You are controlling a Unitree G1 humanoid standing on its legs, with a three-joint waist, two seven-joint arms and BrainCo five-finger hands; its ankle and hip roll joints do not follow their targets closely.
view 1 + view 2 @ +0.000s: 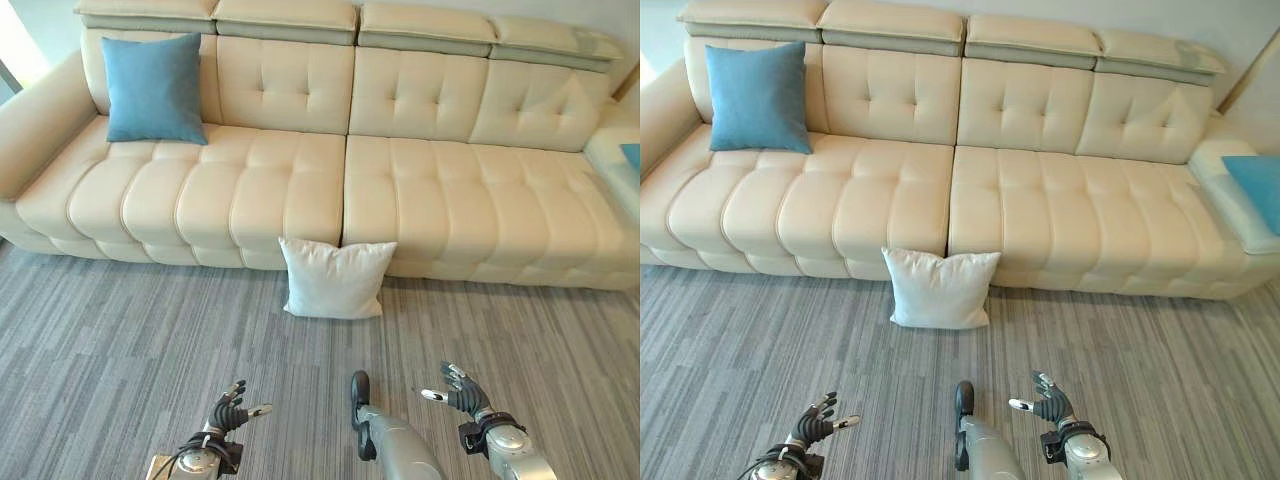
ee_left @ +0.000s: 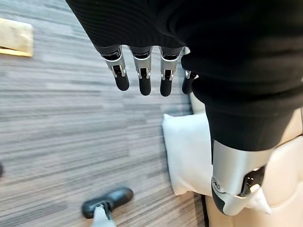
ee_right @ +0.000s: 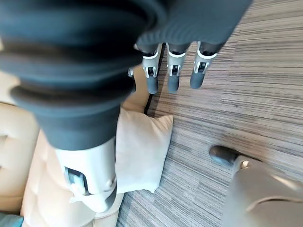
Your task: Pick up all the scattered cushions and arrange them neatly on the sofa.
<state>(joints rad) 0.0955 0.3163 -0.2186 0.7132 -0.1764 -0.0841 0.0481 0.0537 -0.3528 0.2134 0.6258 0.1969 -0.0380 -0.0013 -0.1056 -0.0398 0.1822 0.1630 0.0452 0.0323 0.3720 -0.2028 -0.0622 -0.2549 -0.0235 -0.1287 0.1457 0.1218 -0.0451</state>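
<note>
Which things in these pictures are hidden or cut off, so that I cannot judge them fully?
- Blue cushion at the right end of the sofa: this second blue cushion is cut by the right eye view's edge; its full shape is unknown.
- White cushion: it leans on the sofa front; its back face is hidden.
- White cushion in the left wrist view: the left hand covers part of it.
- Right hand: open, holds nothing.
</note>
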